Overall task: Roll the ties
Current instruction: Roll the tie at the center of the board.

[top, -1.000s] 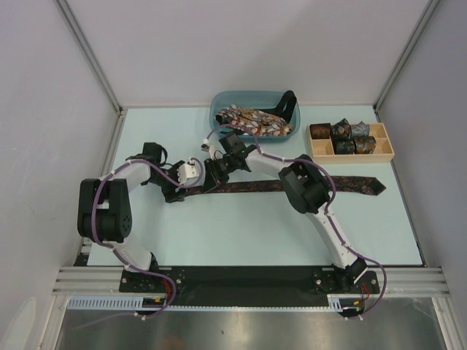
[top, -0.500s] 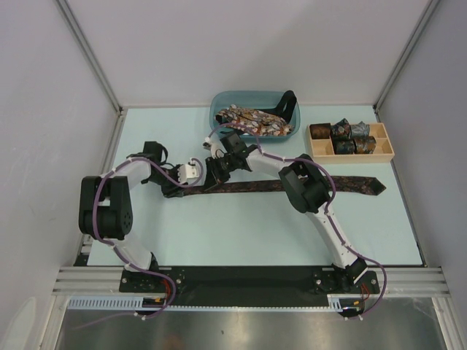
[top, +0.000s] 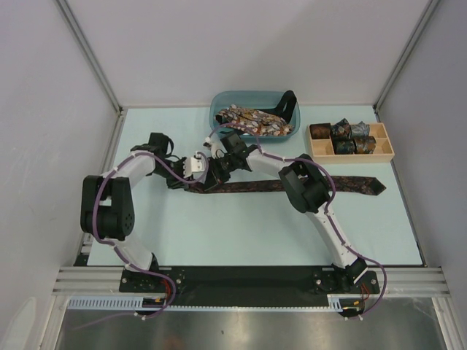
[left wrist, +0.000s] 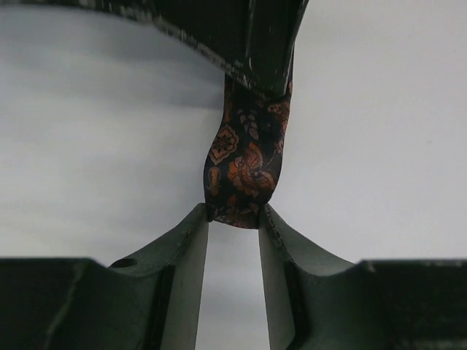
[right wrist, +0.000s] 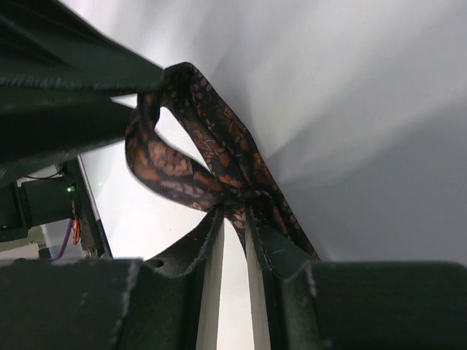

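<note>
1. My left gripper [left wrist: 233, 219]: the jaws have just drawn in on the narrow end of the dark brown tie [left wrist: 242, 164]. One fingertip touches each side of a bunched fold. A second ago they stood much wider, with no cloth between them. I judge this a pinch from the contact on both sides, though I cannot tell how firm it is.

2. My right gripper [right wrist: 232, 226]: clamped on the same tie, just beyond my left tips. This hold looks as it did a second ago. A small raised loop of fabric stands between the two grips.

3. Remainder of the tie: it runs rightward away from my right fingers, flat on the table [top: 241, 226]. The wide pointed end is well apart from both grippers and has not moved.

4. Position, against the earlier top views: my left fingers were nearer the arm bases and further out to the left. They now sit just beside my right fingers, and the narrow end that trailed out past my right fingers has been gathered up into the loop.

5. Meaning for the task, as a judgement: both grippers now hold the starting end, so the first turn can begin. No coil is formed yet.

6. Beyond both grippers: a basin [top: 248, 93] of loose ties [top: 252, 120]. Further right, a wooden tray [top: 350, 154] of coils [top: 341, 133]. Both unchanged.
</note>
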Available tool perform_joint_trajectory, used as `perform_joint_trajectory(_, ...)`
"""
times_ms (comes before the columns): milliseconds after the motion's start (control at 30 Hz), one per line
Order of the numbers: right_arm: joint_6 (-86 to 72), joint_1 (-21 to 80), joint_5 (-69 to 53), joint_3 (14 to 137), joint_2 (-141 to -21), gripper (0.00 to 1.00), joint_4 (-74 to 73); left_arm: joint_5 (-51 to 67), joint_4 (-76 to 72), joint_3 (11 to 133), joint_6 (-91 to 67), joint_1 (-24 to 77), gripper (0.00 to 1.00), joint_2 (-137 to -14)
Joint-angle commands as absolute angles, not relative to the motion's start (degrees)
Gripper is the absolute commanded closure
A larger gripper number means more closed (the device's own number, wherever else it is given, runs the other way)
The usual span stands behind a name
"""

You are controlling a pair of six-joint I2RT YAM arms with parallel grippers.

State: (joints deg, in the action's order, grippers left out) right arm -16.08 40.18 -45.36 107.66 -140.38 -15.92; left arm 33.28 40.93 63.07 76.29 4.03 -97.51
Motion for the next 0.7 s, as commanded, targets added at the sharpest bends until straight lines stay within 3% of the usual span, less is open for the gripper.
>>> perform_joint_trajectory(0,-16.3,39.8,-46.0,109.1,-139.4,0.77,-15.5,37.1,43.1,66.6,75.1,7.2,0.62,-96.4)
perform_joint_trajectory(667,-16.6,32.1,-52.3,98.9,-130.3,0.57,-19.4,34.3,41.6,71.6,65.7,15.8,0.64,-102.5)
